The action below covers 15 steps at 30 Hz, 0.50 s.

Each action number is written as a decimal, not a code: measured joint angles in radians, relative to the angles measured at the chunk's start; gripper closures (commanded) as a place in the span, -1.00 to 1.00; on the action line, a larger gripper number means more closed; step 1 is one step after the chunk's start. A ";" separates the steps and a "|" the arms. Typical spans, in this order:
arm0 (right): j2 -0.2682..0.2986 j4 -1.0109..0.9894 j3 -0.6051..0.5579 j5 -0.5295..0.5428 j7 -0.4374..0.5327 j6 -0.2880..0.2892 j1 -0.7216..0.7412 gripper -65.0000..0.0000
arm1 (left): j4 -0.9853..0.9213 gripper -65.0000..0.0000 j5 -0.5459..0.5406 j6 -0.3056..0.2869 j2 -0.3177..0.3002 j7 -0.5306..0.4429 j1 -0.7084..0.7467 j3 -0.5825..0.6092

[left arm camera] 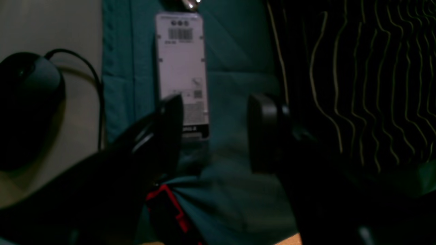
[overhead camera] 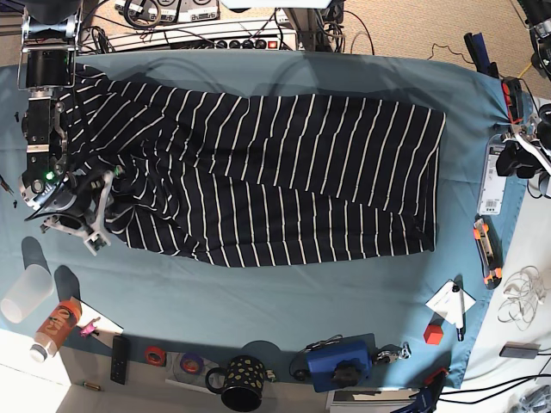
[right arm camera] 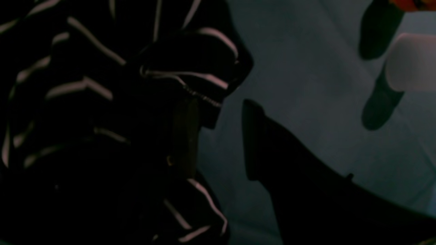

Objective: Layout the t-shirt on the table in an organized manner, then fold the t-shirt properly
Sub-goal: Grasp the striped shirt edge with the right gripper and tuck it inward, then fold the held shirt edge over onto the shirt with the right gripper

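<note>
- The t-shirt (overhead camera: 258, 185) lies spread across the far half of the bench (overhead camera: 284, 301), its long side running left to right in the base view, with its white stripes showing.
- Its left end in that view is bunched and wrinkled; its right end lies flatter, with a straight edge.
- The right claw (right arm camera: 218, 136) sits at that bunched end, its jaws parted; one finger lies against a fold of the striped fabric and the other stands over bare teal cloth, with nothing clamped between them.
- The left claw (left arm camera: 214, 132) is at the bench's opposite edge, well apart from the shirt, jaws standing wide with teal cloth and one end of a white barcode label between them.
- The white barcode label (left arm camera: 182, 68) lies on the cloth partly beyond the left claw's fingers.
- A clear cup (overhead camera: 24, 292) stands near the right arm's corner, and a dark patterned mug (overhead camera: 244, 381) stands at the near edge.
</note>
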 measured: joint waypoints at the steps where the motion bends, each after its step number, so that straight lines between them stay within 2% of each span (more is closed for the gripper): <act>1: 0.000 0.000 0.000 -0.013 0.012 -0.009 0.006 0.34 | 0.000 0.05 0.000 0.000 0.000 0.000 0.000 0.000; 4: 0.000 -0.003 0.001 -0.025 0.025 -0.025 0.019 0.34 | 0.000 0.05 0.000 0.000 0.000 0.000 0.000 0.000; 15: -0.013 -0.137 0.001 -0.024 0.036 -0.029 0.018 0.34 | 0.000 0.05 0.000 0.000 0.000 -0.002 0.000 0.000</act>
